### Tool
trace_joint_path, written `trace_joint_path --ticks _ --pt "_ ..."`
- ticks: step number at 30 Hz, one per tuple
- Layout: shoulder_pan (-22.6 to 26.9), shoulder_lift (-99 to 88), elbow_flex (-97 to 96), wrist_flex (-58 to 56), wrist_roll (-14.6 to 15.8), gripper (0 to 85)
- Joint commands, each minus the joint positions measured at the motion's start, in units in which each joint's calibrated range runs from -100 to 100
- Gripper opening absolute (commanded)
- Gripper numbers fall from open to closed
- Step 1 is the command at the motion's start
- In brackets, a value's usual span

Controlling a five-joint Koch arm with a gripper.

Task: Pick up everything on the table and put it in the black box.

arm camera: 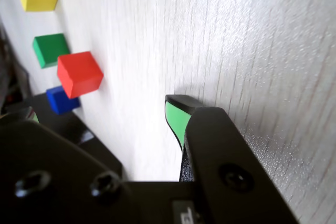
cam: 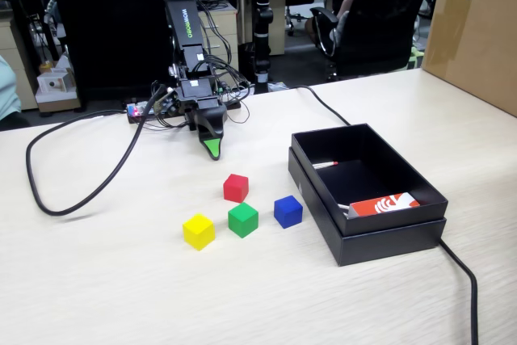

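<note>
On the table (cam: 105, 280) we log, nearest first, yellow cube (cam: 198, 231), green cube (cam: 242, 220), blue cube (cam: 287, 211), red cube (cam: 235, 187), black box (cam: 367, 236) at right, then gripper (cam: 212, 149) empty, open.

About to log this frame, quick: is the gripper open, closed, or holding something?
Gripper: open. Both green-tipped jaws show apart in the wrist view. It holds nothing, and no cube is near the tip.

4 cubes (cam: 235, 214) beside black box (cam: 380, 240)
</note>
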Motion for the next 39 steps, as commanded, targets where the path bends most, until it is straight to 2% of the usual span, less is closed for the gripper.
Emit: trace_joint_path --ticks 1,5,9,16,22,27,39 --pt "-1.17 0.63 6.22 -12.5 0.24 47.3" --pt "-1.81 0.97 17.82 -29.44 2.69 47.5" --pt "-2.05 5.22 29.79 -39.37 4.84 47.3" --pt "0.63 27.48 58.44 -54.92 8.45 47.1" --pt "2.69 50.66 77.12 -58.03 7.96 44.9" --pt "3.37 65.35 84.82 -58.03 6.84 44.9" --pt "2.83 81.18 87.91 -58.03 6.4 44.9"
